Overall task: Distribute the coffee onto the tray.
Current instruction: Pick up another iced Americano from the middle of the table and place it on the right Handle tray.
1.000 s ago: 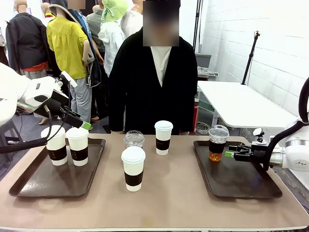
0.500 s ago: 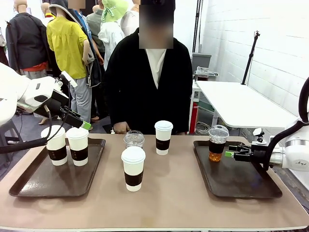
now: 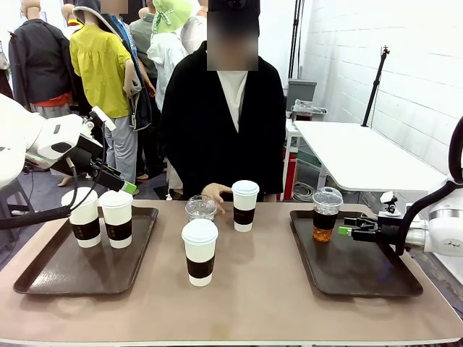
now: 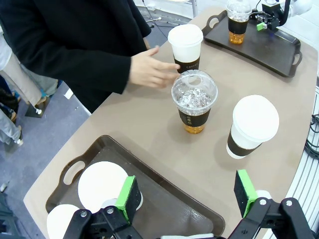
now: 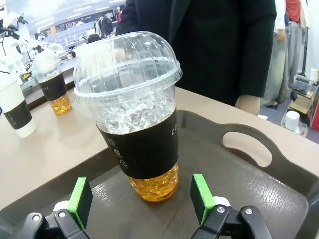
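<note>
Across the tan table, two dark brown trays are lying well apart: the left tray and the right tray. A person in black is standing at the far edge, one hand reaching near the middle cups.

You are handling six cups. Four are white paper cups:
- The far-left paper cup and the second paper cup are standing just beside each other on the left tray.
- The near paper cup and the far paper cup are standing on the bare table between the trays.

Two are clear and dome-lidded. The table dome cup is waiting by the person's hand, and the tray dome cup is sitting on the right tray.

Expect thin walls that are likely yielding under pressure, and liquid that is probably sloshing. Take hold at the dark band, below the lid, and keep each cup upright.

Your left gripper is hovering above the left tray, jaws spread and empty. Your right gripper is standing wide, with its pads just short of the tray dome cup's base and not touching it.
</note>
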Robot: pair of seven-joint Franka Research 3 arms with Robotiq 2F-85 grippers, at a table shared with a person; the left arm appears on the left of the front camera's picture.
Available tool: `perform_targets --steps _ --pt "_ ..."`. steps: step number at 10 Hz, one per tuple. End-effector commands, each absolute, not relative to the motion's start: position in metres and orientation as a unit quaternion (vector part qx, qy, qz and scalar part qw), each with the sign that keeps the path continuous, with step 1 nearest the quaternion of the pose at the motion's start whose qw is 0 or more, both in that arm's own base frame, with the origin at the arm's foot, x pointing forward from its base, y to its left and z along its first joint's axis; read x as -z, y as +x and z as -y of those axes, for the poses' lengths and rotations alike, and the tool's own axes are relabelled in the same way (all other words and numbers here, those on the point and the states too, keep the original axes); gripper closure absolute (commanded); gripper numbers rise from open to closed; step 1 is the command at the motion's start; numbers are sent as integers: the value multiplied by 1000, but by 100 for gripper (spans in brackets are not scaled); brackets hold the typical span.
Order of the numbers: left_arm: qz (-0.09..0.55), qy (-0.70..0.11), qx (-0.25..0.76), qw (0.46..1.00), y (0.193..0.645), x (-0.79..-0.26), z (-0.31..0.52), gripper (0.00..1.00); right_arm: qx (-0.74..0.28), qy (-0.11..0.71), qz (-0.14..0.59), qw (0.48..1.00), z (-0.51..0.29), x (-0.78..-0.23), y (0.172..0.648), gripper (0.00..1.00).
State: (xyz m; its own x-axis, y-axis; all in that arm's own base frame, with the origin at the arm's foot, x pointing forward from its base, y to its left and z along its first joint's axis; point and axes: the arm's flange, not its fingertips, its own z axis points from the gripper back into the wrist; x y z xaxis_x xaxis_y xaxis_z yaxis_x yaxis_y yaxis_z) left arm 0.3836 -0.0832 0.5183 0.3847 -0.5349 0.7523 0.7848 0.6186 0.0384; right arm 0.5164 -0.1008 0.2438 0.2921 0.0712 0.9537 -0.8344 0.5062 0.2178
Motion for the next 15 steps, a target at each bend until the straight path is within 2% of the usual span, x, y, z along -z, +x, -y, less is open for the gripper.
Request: perform_targets --steps 1,8,15 --pt "380 -168 412 811 387 -516 80 0 -332 375 505 704 109 -247 502 0" --pt "380 -168 412 811 387 -516 80 0 -377 397 508 665 96 -253 444 0" --pt "380 -168 412 811 387 -516 80 0 -443 426 493 616 38 -261 429 0"
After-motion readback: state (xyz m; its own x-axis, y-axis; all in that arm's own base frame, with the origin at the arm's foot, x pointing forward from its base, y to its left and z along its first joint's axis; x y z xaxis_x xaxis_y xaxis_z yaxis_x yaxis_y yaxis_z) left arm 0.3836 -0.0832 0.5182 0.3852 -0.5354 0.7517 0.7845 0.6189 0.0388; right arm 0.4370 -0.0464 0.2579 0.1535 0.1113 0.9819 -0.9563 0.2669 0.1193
